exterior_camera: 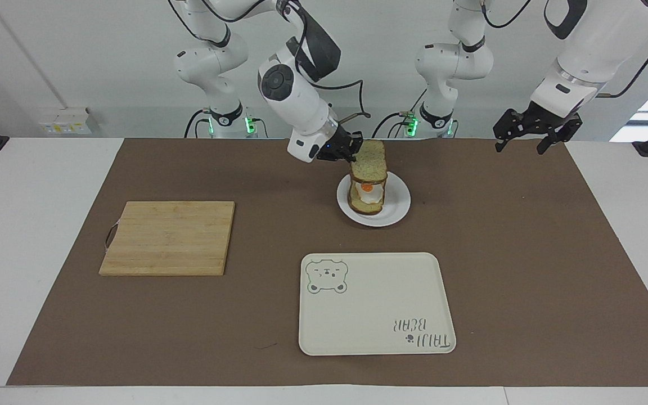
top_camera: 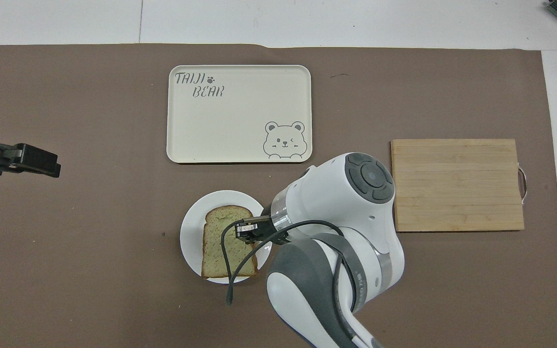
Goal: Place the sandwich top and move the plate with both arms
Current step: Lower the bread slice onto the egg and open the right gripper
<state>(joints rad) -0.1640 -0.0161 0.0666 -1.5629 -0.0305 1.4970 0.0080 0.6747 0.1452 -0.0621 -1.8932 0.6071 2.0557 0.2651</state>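
My right gripper point(exterior_camera: 353, 151) is shut on one edge of the sandwich top point(exterior_camera: 369, 161), a speckled bread slice with brown crust. It holds the slice tilted, just over the egg-topped slice point(exterior_camera: 365, 200) on the white plate point(exterior_camera: 398, 203). A gap with the egg in it still shows between the two slices. In the overhead view the sandwich top point(top_camera: 224, 241) covers the egg slice, with the plate point(top_camera: 191, 231) around it and the right gripper point(top_camera: 246, 230) at its edge. My left gripper point(exterior_camera: 533, 134) waits, open and empty, raised over the left arm's end of the mat point(top_camera: 32, 160).
A cream bear tray point(exterior_camera: 374, 306) lies farther from the robots than the plate; it also shows in the overhead view point(top_camera: 237, 111). A wooden cutting board point(exterior_camera: 169, 237) lies toward the right arm's end point(top_camera: 455, 183). A brown mat covers the table.
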